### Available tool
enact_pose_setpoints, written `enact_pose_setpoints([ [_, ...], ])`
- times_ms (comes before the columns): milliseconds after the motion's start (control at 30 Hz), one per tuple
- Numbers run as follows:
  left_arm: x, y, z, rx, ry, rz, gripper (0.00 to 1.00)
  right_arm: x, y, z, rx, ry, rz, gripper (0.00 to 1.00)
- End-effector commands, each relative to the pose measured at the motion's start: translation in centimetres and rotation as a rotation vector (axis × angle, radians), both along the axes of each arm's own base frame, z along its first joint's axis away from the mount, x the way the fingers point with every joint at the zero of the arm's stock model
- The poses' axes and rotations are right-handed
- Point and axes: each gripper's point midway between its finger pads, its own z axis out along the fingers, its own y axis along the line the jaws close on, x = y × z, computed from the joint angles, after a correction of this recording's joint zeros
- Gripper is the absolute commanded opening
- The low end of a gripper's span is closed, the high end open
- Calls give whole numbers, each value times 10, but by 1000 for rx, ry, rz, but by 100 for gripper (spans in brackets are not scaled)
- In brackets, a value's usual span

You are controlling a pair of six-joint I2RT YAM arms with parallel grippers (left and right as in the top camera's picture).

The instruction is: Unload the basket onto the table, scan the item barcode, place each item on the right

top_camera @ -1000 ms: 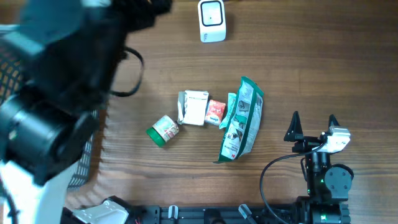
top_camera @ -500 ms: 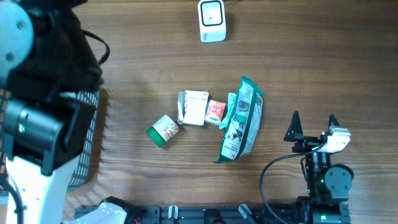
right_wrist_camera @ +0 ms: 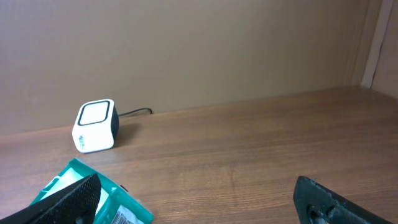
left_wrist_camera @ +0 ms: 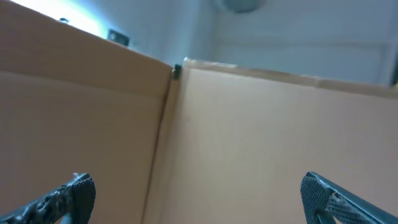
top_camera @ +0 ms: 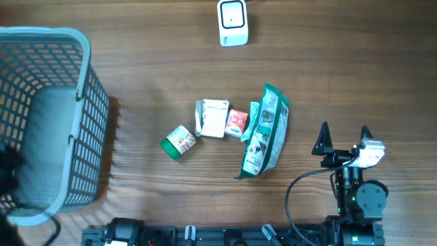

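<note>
Four small goods lie in a loose row near the middle of the wooden surface point(top_camera: 341, 68). The largest is a green-and-white pouch point(top_camera: 266, 130), crinkled, lying flat with its long side running roughly away from the robot. Its printed face is up, with small dark pictures and text too fine to read. Touching its left edge is a small orange packet point(top_camera: 236, 121), and against that a white box point(top_camera: 213, 118) with one flap standing open. A short green can point(top_camera: 179, 143) with a pale label lies on its side just left of and nearer than the box. No barcode can be made out on any of them.

The white scanner point(top_camera: 233, 22) with its dark window stands at the far edge, well apart from the goods. A grey mesh basket point(top_camera: 82, 61) sits at the left.

The right hand point(top_camera: 345, 133) rests near the pouch's right side, fingers spread wide, gripping nothing. The left hand point(left_wrist_camera: 196, 190) is likewise spread open, facing brown cardboard panels.
</note>
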Motion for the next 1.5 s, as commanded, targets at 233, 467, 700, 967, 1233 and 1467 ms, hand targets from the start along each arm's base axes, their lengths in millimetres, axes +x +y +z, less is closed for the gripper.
enact_pose_setpoints([
  [233,-142,-19,-6,8,-372,-252,100,0,1,2,-20,-10,10,100],
  [467,-195,-24,-15,42,-492,-346,100,0,1,2,-20,-10,10,100],
  [700,-186,-26,-18,46,-472,-362,100,0,1,2,-20,-9,10,100],
  [967,-44,-46,-151,-93,125,-418,100,0,1,2,-21,-9,10,100],
  [1233,93,-66,-350,-279,515,-415,100,0,1,2,-21,-10,10,100],
  [1467,113,-69,-401,-320,557,-408,100,0,1,2,-20,-10,10,100],
])
